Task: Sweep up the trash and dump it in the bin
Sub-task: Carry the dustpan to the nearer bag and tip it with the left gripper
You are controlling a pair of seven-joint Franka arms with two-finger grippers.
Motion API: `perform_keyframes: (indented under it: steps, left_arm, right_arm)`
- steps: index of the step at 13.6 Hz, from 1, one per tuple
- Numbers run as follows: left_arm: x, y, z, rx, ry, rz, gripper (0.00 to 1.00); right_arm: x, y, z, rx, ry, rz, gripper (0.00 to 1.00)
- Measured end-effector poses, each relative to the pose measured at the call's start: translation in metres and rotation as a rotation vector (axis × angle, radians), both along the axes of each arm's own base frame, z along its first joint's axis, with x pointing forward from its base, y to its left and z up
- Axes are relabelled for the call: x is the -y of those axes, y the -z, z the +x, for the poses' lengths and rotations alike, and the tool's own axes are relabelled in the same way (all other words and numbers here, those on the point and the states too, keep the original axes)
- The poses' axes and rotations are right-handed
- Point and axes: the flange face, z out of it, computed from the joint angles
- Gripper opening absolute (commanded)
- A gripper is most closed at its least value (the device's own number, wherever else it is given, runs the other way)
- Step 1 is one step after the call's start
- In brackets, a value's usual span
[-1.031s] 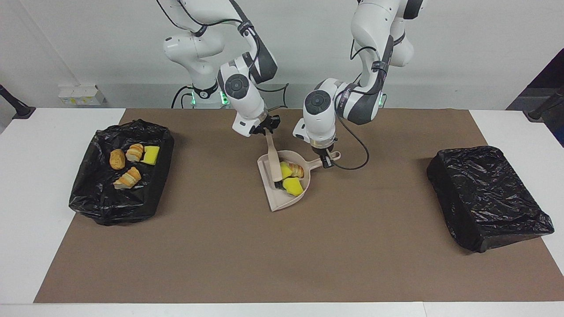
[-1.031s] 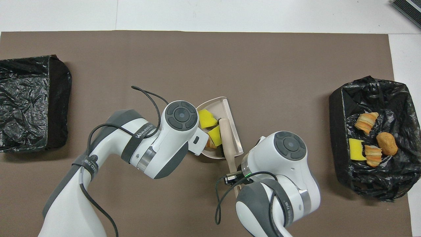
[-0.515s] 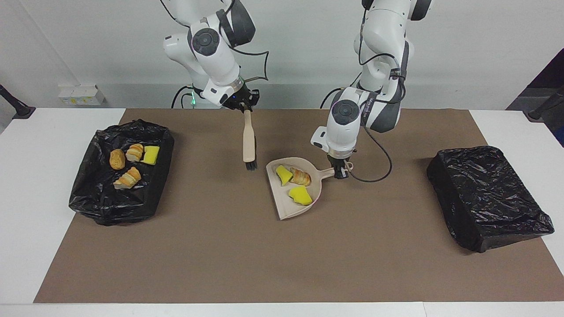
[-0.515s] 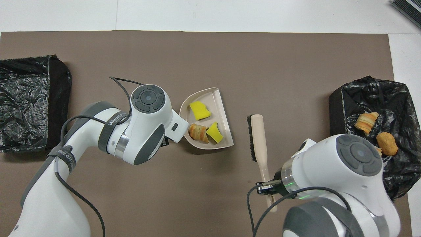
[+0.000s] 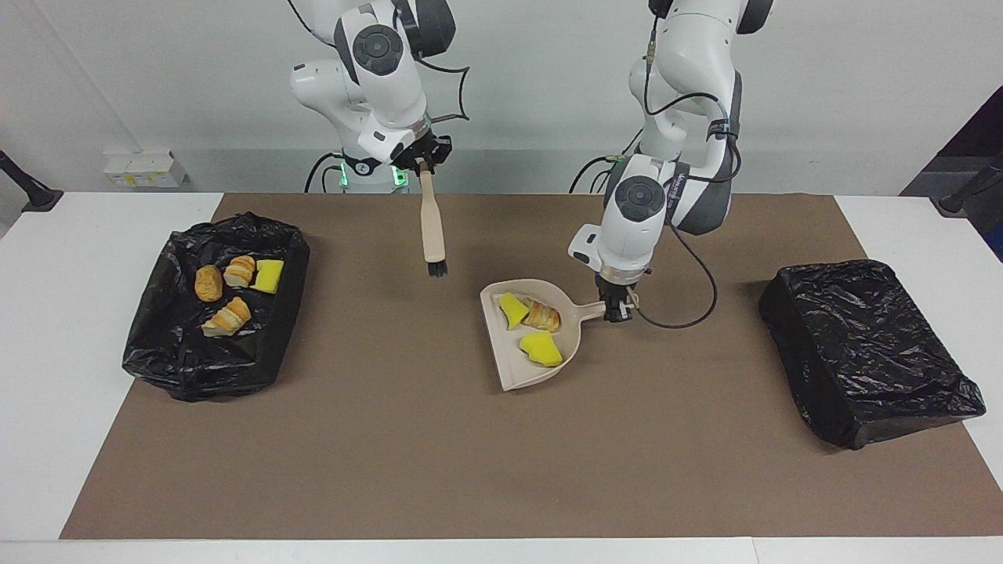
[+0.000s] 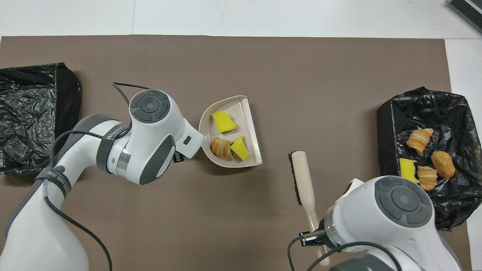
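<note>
Dustpan (image 5: 533, 345) handle is clamped by left gripper (image 5: 617, 308); three trash pieces (image 5: 534, 327) sit in it. Open bin (image 5: 215, 321) lies toward the right arm's end. Brush (image 5: 431, 227) is gripped by right gripper (image 5: 423, 162), raised between them.

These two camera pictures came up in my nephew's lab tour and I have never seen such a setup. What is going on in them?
Two white robot arms work at a table covered by a brown mat. One picture looks across the table at the robots; the other looks down from above them. The left gripper grips the handle of a beige dustpan carrying three bits of trash: two yellow sponge pieces and a croissant chunk. The right gripper holds a beige brush lifted above the mat. A black-lined bin at the right arm's end of the table holds four more bits. A second black-bagged bin sits at the left arm's end.
</note>
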Motion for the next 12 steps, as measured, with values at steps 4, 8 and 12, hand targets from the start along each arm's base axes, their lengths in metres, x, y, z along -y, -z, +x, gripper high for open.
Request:
perform_keyframes:
  steps: [4, 8, 12]
  left_arm:
    - [-0.039, -0.020, 0.013, -0.005, -0.002, -0.007, 0.00]
    - [-0.105, -0.064, 0.037, -0.037, 0.007, -0.007, 0.00]
    - [-0.184, -0.105, 0.058, -0.051, -0.001, -0.014, 0.00]
  right_arm:
    - [-0.010, 0.005, -0.008, -0.009, 0.011, -0.020, 0.00]
    - [-0.041, 0.018, -0.018, -0.002, 0.025, -0.019, 0.00]
    - [-0.080, 0.036, -0.023, -0.011, 0.088, 0.015, 0.00]
